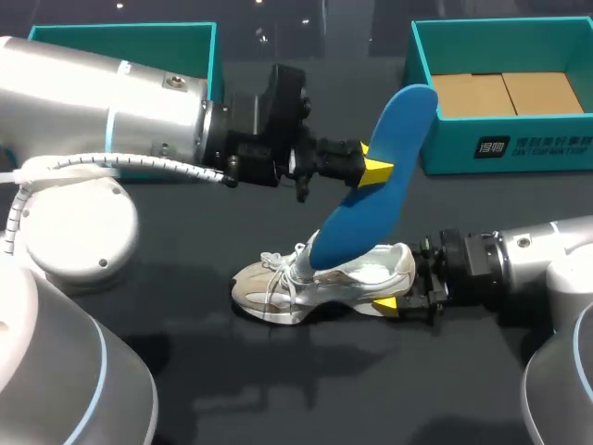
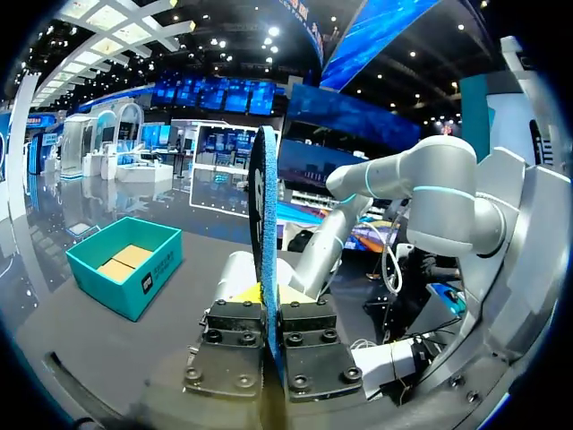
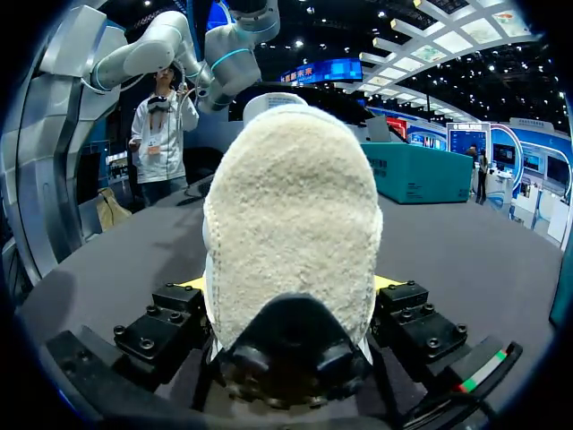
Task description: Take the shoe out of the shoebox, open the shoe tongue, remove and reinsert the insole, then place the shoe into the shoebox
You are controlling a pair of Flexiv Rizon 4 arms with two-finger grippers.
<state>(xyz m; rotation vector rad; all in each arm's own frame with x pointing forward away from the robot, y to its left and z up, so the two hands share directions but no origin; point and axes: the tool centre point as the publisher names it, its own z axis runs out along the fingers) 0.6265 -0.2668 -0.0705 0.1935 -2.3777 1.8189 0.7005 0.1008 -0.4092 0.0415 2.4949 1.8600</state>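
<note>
A white shoe (image 1: pixel 306 278) lies on its sole on the dark table, toe pointing left. My right gripper (image 1: pixel 397 283) is shut on its heel (image 3: pixel 291 215), one finger against each side. A blue insole (image 1: pixel 389 158) stands tilted above the shoe, its lower end well above the shoe's opening. My left gripper (image 1: pixel 373 170) is shut on the insole about halfway up. In the left wrist view the insole (image 2: pixel 264 224) shows edge-on, pinched between the fingers of the left gripper (image 2: pixel 269 305). The teal shoebox (image 1: pixel 500 102) stands open at the back right.
The shoebox's bottom is lined with brown cardboard (image 1: pixel 505 93). A second teal box (image 1: pixel 120 37) at the back left is partly hidden behind my left arm. Bare dark table (image 1: pixel 306 389) lies in front of the shoe.
</note>
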